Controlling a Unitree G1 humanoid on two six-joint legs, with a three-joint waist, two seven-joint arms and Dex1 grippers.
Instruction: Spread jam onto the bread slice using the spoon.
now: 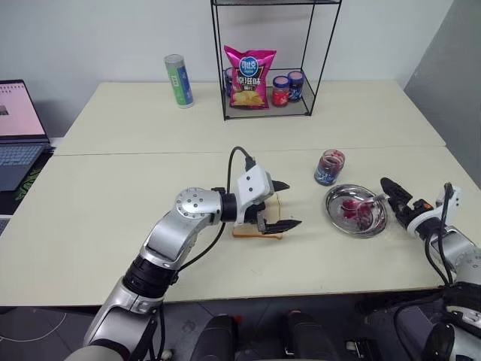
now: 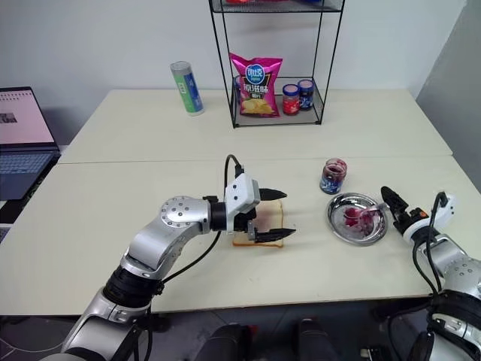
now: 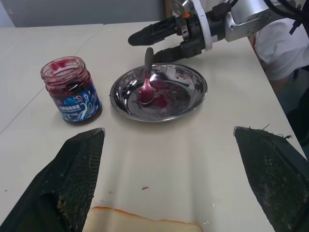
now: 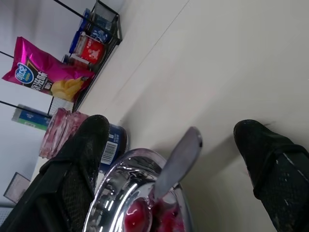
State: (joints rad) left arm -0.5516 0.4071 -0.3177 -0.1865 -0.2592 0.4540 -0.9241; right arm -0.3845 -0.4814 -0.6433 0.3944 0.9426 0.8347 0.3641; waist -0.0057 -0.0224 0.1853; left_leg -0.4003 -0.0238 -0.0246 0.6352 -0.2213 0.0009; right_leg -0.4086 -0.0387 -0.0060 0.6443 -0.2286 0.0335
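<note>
Silvery spoon in the steel dish, handle between right pincer's spread fingers.

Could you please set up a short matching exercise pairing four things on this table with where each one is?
Things:
1. spoon
2. bread slice
3. jam jar
4. chip bag

Places:
A. on the wire shelf
B. on the table below the open left end effector
C. bowl down in the steel dish
D. standing just beyond the steel dish

Pairs: 1-C, 2-B, 3-D, 4-A
</note>
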